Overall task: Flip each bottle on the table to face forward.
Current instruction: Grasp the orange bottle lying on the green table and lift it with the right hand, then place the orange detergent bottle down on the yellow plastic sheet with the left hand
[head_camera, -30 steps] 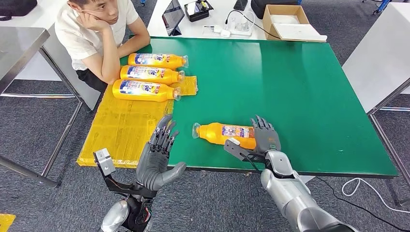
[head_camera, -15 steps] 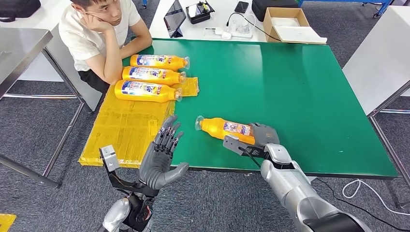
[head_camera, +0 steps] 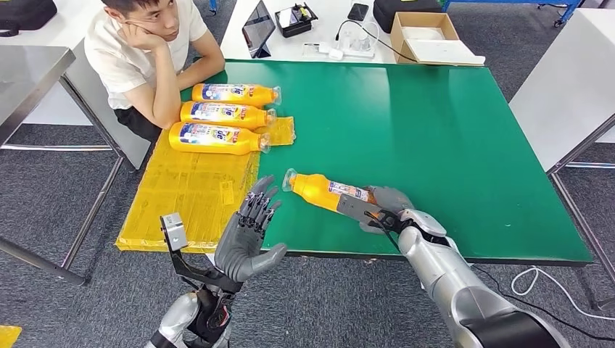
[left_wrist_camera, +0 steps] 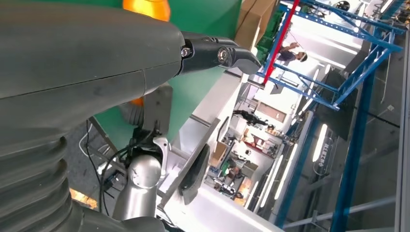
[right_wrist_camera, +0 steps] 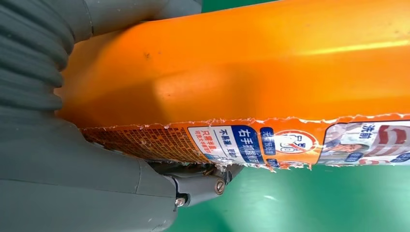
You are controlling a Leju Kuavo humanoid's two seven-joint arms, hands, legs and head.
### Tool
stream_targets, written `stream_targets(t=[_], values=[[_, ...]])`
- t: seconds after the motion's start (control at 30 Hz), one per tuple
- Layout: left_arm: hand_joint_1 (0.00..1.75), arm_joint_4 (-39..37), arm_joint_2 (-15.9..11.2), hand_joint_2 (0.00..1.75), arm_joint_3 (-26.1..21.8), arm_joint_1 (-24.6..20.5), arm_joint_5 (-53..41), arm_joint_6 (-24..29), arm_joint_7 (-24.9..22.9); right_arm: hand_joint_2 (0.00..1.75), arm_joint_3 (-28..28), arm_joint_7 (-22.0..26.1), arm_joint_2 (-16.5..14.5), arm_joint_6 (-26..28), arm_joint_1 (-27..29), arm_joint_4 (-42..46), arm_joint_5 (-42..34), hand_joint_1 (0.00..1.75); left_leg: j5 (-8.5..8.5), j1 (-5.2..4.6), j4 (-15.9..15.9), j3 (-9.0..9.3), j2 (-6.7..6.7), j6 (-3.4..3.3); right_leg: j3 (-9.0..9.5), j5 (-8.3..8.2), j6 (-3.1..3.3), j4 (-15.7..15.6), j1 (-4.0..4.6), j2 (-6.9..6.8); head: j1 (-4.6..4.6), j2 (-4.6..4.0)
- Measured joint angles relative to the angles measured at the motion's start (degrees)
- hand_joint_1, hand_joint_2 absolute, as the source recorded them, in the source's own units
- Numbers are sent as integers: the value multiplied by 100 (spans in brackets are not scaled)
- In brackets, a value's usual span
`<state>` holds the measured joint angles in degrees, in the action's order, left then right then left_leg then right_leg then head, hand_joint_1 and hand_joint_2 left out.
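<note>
We see the right hand (head_camera: 391, 203) gripping the orange bottle (head_camera: 326, 191) near the green table's (head_camera: 435, 138) front edge (cap toward the yellow sheet (head_camera: 188, 190)), left hand (head_camera: 246, 235) spread, holding nothing.

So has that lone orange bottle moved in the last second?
Yes. The lone bottle, held by the right hand, has swung its cap end toward the three bottles.
</note>
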<state>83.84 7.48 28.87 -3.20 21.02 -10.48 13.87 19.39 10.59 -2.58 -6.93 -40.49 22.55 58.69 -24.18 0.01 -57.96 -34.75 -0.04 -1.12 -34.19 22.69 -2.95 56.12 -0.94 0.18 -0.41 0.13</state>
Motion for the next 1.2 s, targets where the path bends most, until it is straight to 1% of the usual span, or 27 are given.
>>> stream_targets(t=[0.07, 0.1, 0.2, 0.27, 0.33, 0.47, 0.53, 0.63, 0.77, 0.93, 1.03, 1.2], values=[[0, -27, 0, 175, -21, 4, 33, 204, -82, 175, -114, 328, -11, 79, 78, 44, -345, 175, 0, 2, 0, 3, 1, 0, 2, 0, 1, 0, 2, 3, 1, 0], [0, -45, 0, 175, -44, 12, 36, 390, -157, 175, -181, 513, -27, 169, 158, 104, -589, 175, 0, 4, 0, 2, 0, 0, 3, 0, 1, 0, 5, 2, 2, 0], [0, -135, -2, 175, -142, 65, 77, 1119, -371, 175, -345, 951, -133, 503, 608, 583, -1571, 175, 2, 9, 1, -10, -2, 1, -4, 0, 1, 2, 12, 2, -1, 0], [0, -228, -4, 175, -179, 103, 154, 1413, -388, 175, -352, 1046, -196, 618, 982, 1111, -2190, 175, 5, 12, 1, -27, -7, 2, -17, 0, 2, 3, 14, -2, -2, 0], [0, -310, -7, 175, -204, 125, 188, 1569, -339, 175, -299, 1065, -235, 707, 1299, 1627, -2629, 175, 9, 14, 0, -49, -17, 1, -34, 1, 1, 5, 14, -10, -1, 0], [0, -410, -8, 175, -243, 134, 134, 1893, -178, 175, -71, 1200, -268, 1075, 1762, 2550, -3215, 175, 10, 13, 0, -76, -19, 1, -59, 2, 1, 7, 13, -14, 0, 0], [0, -437, -5, 175, -246, 129, 93, 1997, -118, 175, 74, 1239, -290, 1196, 1936, 2932, -3340, 175, 9, 12, 0, -85, -19, 0, -67, 2, 1, 5, 12, -14, 1, 0], [0, -455, 2, 175, -246, 120, 152, 1953, -101, 175, 357, 1247, -335, 1240, 2097, 3289, -3316, 175, 7, 11, 0, -93, -19, 0, -75, 4, 1, 4, 12, -14, 0, 0], [0, -449, 2, 175, -243, 109, 296, 1744, -113, 175, 764, 1265, -372, 1244, 2172, 3403, -3235, 175, 7, 12, 0, -96, -20, 0, -79, 4, 1, 3, 12, -14, -1, 0], [0, -437, 2, 175, -243, 108, 309, 1672, -100, 175, 987, 1287, -391, 1204, 2190, 3455, -3244, 175, 8, 12, 1, -96, -19, 0, -79, 4, 2, 4, 13, -14, 0, 0], [0, -342, 1, 175, -233, 108, 300, 1445, -53, 175, 1170, 1356, -411, 1073, 2185, 3448, -3213, 175, 8, 12, 1, -96, -19, 0, -78, 4, 2, 5, 13, -14, 0, 0], [0, -137, 0, 175, -150, 104, 357, 976, -66, 175, 1681, 1424, -520, 863, 2153, 3346, -3112, 175, 8, 13, 1, -98, -20, 0, -80, 5, 2, 5, 13, -14, -1, 0]])
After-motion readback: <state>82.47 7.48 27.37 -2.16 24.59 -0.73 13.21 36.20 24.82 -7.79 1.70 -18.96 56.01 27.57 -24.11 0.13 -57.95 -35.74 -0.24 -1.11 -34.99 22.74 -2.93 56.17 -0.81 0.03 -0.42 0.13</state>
